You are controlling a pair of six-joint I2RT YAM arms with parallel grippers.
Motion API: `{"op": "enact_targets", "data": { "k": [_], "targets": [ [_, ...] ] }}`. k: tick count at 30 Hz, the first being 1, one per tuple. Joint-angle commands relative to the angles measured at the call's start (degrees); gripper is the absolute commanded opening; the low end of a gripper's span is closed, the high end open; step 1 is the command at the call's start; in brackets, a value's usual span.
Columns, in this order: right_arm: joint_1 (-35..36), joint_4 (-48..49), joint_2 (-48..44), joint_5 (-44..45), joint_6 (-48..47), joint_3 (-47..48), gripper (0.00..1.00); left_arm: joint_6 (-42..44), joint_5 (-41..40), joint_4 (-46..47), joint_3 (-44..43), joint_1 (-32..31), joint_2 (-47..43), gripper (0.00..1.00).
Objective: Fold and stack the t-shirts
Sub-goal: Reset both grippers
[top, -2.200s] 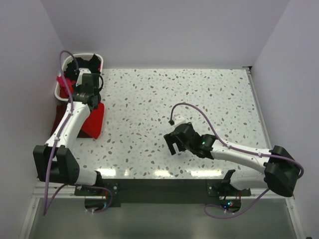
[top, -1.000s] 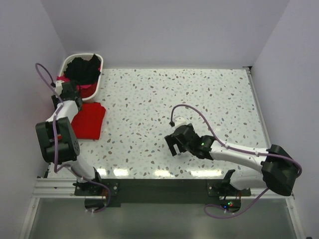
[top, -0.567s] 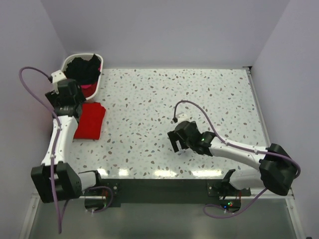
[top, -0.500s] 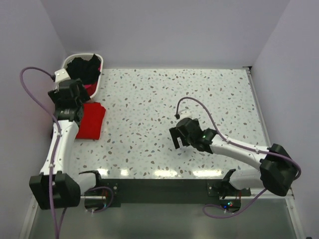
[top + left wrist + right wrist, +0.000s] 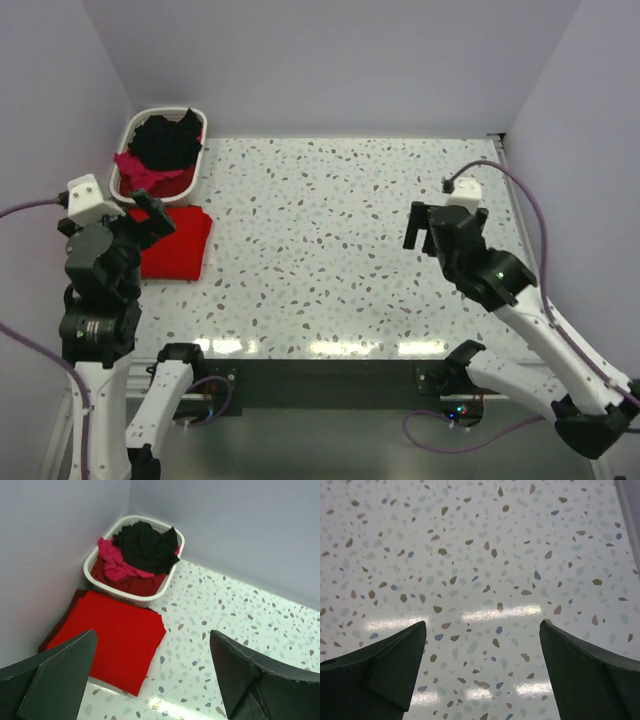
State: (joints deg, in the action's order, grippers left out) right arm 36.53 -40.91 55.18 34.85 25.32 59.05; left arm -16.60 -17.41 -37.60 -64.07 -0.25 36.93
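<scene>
Top external is showing both jaws released and empty, and the basket (image 5: 201, 116), crowding the folded red t-shirt (image 5: 180, 245) at its 12 o'clock edge, is risking tipping onto it if the tangled shirts (image 5: 160, 150) snag.

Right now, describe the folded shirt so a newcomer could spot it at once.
Find the white basket in the far-left corner. Directly in front of it lies the red shirt, bright and folded flat, while the black shirt and pink shirt sit crumpled inside the basket.
</scene>
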Motion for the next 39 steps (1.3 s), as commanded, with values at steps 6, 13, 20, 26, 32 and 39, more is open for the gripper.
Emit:
{"op": "enact_targets", "data": {
  "k": [6,13,20,26,32,39],
  "targets": [
    [0.03,-4.01,-25.28,11.64,-7.21,-0.33,0.99,-2.56,-12.12,-7.75,-9.75,-3.61,-3.96,1.0],
    [0.03,-2.42,-35.22,13.13,-11.35,-5.17,0.99,-1.68,-15.63,-7.22,-7.74,-5.99,-5.99,1.0],
    [0.03,-3.92,-35.93,14.1,-10.47,-6.66,0.99,-1.77,-14.85,-4.93,-4.92,-6.25,-6.25,1.0],
    [0.03,-3.22,-36.02,14.19,-10.38,-8.07,0.99,-2.21,-14.5,-3.97,-2.9,-6.25,-6.34,1.0],
    [0.03,-3.3,-36.45,13.67,-10.38,-8.68,0.99,-2.91,-14.76,-4.14,-1.4,-6.25,-5.99,1.0],
    [-0.06,-1.19,-36.29,11.73,-10.91,-10.44,0.99,-4.49,-13.1,-1.69,1.66,-6.25,-5.73,1.0]
  ]
}}
